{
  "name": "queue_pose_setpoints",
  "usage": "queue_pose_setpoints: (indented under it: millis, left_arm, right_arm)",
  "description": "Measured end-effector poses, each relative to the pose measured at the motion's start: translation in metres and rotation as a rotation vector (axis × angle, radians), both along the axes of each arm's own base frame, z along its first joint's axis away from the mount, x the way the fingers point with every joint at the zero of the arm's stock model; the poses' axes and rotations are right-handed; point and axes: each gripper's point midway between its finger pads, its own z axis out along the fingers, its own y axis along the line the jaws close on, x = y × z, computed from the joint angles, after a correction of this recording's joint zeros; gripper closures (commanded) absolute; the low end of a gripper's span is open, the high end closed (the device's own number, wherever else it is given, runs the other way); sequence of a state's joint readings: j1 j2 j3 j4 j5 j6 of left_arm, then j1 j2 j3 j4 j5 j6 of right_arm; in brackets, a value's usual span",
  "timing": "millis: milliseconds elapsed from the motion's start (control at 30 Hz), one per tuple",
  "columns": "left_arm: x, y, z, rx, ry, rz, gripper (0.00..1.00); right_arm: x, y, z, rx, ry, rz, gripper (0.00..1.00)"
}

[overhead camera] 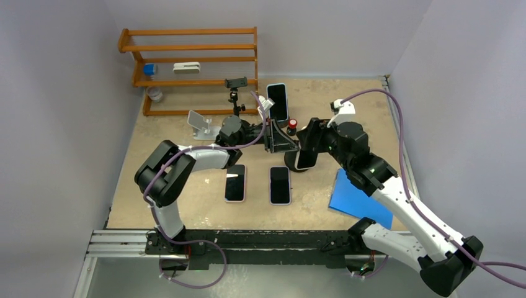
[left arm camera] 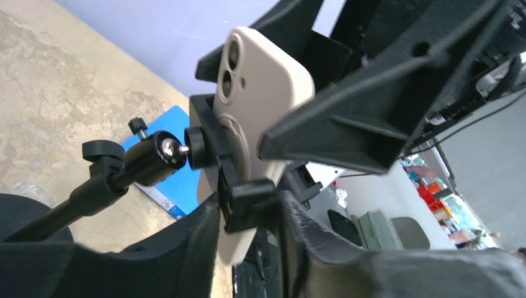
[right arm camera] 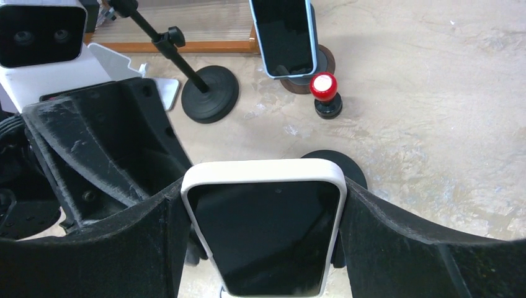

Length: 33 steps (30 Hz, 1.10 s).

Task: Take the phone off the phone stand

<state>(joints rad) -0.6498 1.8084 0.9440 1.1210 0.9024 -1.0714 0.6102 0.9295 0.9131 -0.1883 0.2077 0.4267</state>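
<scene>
A phone in a pale case (right arm camera: pixel 267 236) sits in the black clamp (left arm camera: pixel 245 192) of a phone stand with a ball joint (left arm camera: pixel 155 155) and a round black base (right arm camera: pixel 350 164). My right gripper (right arm camera: pixel 267 217) is shut on the phone's two long edges, screen facing the camera. In the top view the phone (overhead camera: pixel 305 156) is at the table's middle, with the right gripper (overhead camera: pixel 308 144) over it. My left gripper (left arm camera: pixel 251 208) is shut on the stand's clamp behind the phone's back (left arm camera: pixel 260 93). It reaches in from the left in the top view (overhead camera: pixel 278 140).
Two phones (overhead camera: pixel 236 183) (overhead camera: pixel 280 185) lie flat on the near table. A blue book (overhead camera: pixel 360 198) lies right. Another phone on a round stand (overhead camera: pixel 278 102), a red-capped knob (overhead camera: pixel 292 124), a black tripod stand (overhead camera: pixel 236 93), a white stand (overhead camera: pixel 200 123) and a wooden rack (overhead camera: pixel 189 62) stand behind.
</scene>
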Motion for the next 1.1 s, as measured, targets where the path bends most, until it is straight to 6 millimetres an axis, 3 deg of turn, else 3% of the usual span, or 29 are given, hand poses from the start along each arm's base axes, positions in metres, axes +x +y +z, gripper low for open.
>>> queue_pose_setpoints:
  millis: [67, 100, 933, 1100]
  left_arm:
    - [-0.001, 0.0, 0.001, -0.003, -0.009, -0.002, 0.98]
    - [0.0, 0.001, 0.002, -0.006, -0.016, 0.0, 1.0]
    - [0.0, -0.007, 0.004, -0.018, 0.003, -0.049, 1.0]
    - [0.024, -0.014, 0.0, -0.016, 0.05, 0.028, 1.0]
  right_arm:
    - [0.001, -0.002, 0.0, -0.004, -0.003, -0.011, 1.0]
    - [0.001, -0.003, 0.0, -0.006, -0.004, -0.015, 1.0]
    - [-0.017, -0.012, 0.006, 0.014, -0.069, 0.027, 1.0]
    - [-0.037, 0.01, 0.021, 0.077, -0.104, 0.169, 1.0]
